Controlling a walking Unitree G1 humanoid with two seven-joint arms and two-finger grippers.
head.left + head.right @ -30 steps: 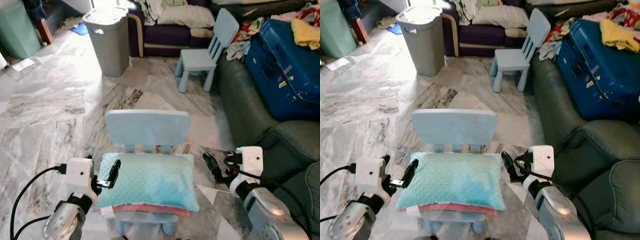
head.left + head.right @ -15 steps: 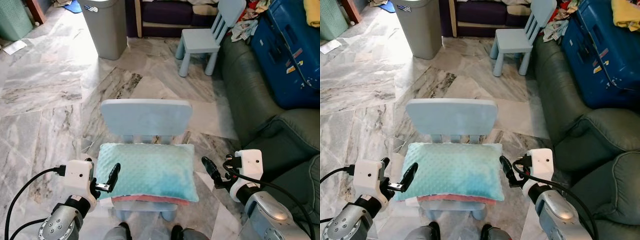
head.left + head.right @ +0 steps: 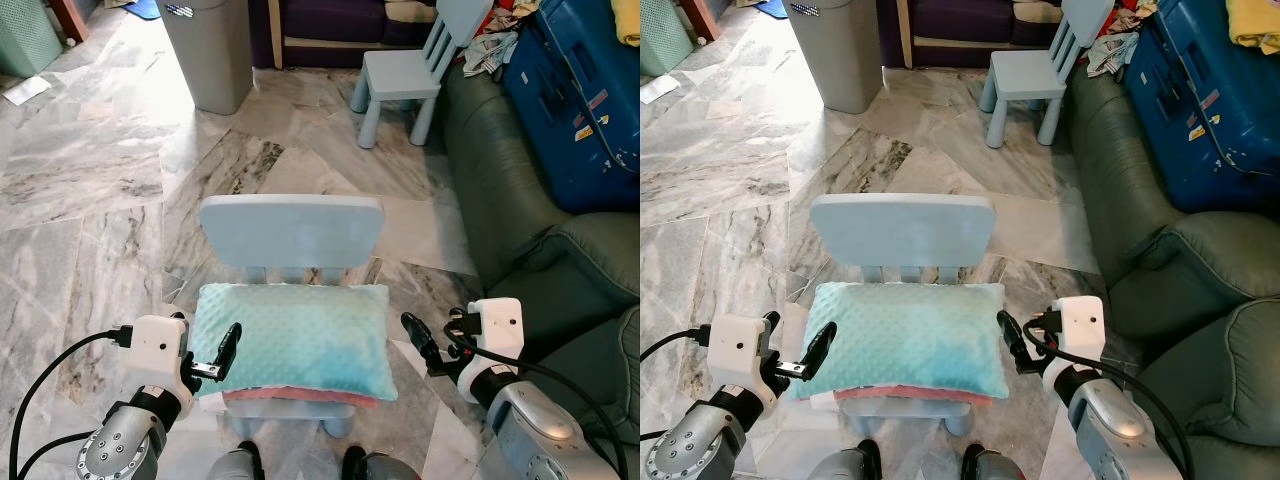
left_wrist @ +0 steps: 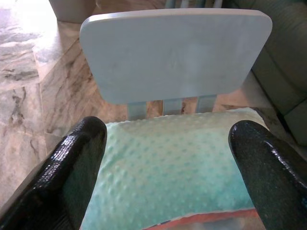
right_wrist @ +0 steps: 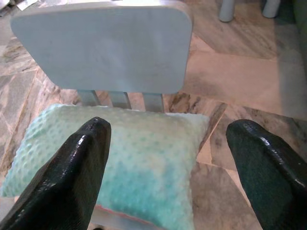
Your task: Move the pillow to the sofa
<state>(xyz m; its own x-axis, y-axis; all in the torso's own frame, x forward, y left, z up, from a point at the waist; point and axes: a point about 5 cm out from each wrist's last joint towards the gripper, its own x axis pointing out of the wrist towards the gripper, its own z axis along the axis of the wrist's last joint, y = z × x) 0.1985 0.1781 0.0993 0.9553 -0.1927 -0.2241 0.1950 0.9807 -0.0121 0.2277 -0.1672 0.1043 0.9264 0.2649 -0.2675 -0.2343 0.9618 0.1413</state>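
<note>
Left tool [image 3: 228, 345]: fingers spread wide, just beside the left edge of the mint-green dimpled fabric pillow [image 3: 292, 335]. Pillow lies on the seat of a pale blue plastic child's chair [image 3: 290, 232]. Right tool [image 3: 420, 340]: spread wide, near the pillow's right edge.

Risk: uneven squeeze may let the soft pillow sag and slip, or drag the light chair.

Surroundings: grey-veined marble floor [image 3: 90, 190], grey bin [image 3: 210, 50], dark green leather sofa [image 3: 500, 190] at right, carrying a blue suitcase [image 3: 580, 110].

Dimpled plush cloth pillow [image 3: 292, 335], matt smooth plastic chair [image 3: 291, 232], glossy veined marble floor [image 3: 90, 190].
</note>
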